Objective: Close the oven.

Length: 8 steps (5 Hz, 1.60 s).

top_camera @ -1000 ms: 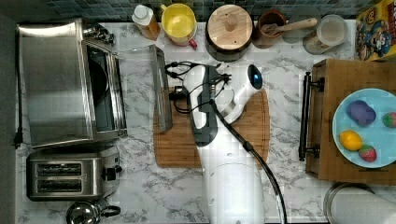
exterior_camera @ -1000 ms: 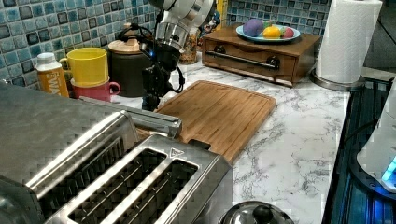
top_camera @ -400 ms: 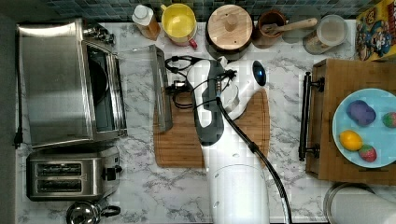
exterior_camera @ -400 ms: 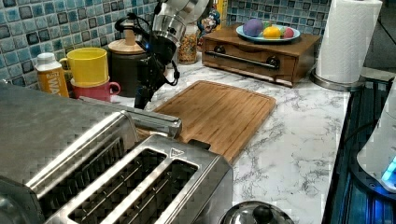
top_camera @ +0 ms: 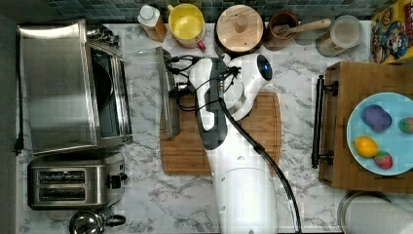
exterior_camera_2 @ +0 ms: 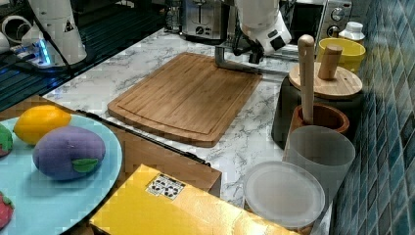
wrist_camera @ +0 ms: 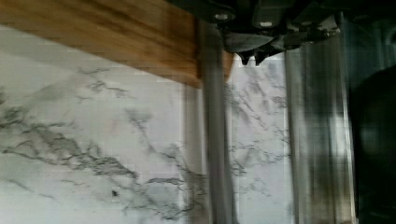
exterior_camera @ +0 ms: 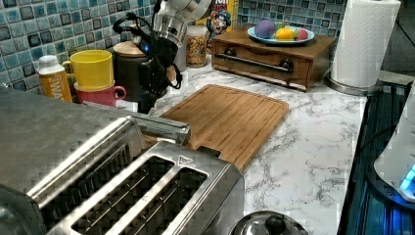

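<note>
You have a white marble countertop (top_camera: 146, 200) with grey veining, backed by a blue-green mosaic tile wall (exterior_camera: 29, 29). Lighting is even, with glare on the tiles in the right view.

You see a white bench (top_camera: 302, 195) veined in grey marble, with a honey-brown wooden cutting board (top_camera: 263, 131) on it. The oven (top_camera: 58, 87) is brushed silver steel with a dark interior. A yellow mug (top_camera: 185, 23) stands at the back edge, against blue-green mosaic tiles (exterior_camera: 29, 29). The pale blue plate (top_camera: 384, 161) carries purple, yellow and red fruit.
</note>
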Each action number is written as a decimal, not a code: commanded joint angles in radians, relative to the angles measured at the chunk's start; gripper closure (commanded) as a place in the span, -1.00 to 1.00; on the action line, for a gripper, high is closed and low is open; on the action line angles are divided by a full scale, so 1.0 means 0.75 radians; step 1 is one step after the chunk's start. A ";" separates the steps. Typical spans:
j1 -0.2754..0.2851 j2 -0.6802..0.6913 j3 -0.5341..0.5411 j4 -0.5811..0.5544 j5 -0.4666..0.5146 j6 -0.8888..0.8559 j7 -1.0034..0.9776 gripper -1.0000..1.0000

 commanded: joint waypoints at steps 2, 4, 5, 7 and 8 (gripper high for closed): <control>0.058 0.054 0.062 0.272 -0.050 -0.086 0.233 1.00; 0.053 -0.007 0.124 0.265 0.007 -0.174 0.209 1.00; 0.066 -0.066 0.161 0.268 0.009 -0.212 0.191 1.00; 0.171 -0.217 0.201 0.248 -0.082 -0.165 0.242 1.00; 0.249 -0.283 0.194 0.221 -0.170 -0.083 0.300 1.00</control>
